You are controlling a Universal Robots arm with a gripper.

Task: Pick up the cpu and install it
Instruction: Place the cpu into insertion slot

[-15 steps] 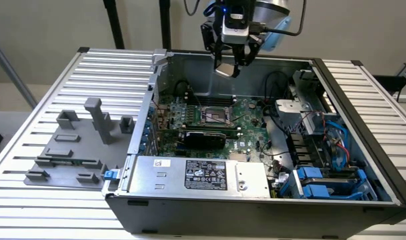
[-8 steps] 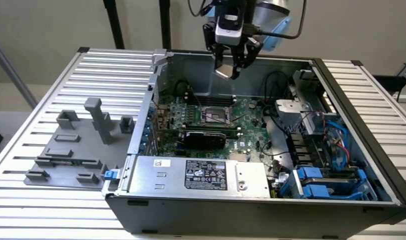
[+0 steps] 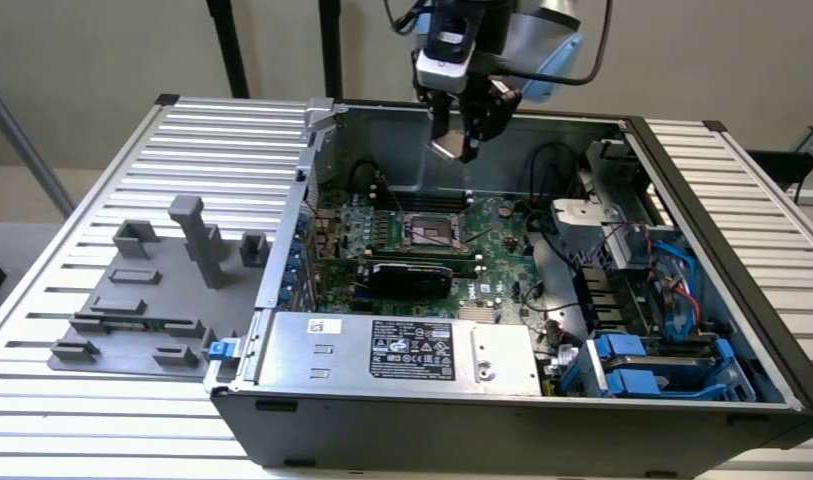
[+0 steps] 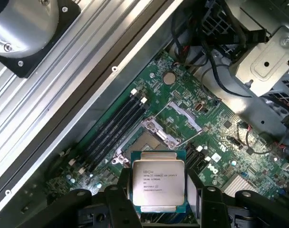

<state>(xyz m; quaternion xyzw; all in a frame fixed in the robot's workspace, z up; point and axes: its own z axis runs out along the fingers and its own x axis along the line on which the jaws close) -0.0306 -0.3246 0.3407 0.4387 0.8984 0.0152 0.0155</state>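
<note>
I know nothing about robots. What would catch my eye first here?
The gripper hangs above the open computer case, clamped on the cpu, a small silvery chip. Inside the case, below it, lies the green motherboard with its square socket.

The end effector (image 3: 457, 138) has black fingers (image 3: 440, 120) beneath a white-and-black block (image 3: 446, 55); the grey arm (image 3: 546, 15) bears a light-blue cap (image 3: 562, 57).
</note>
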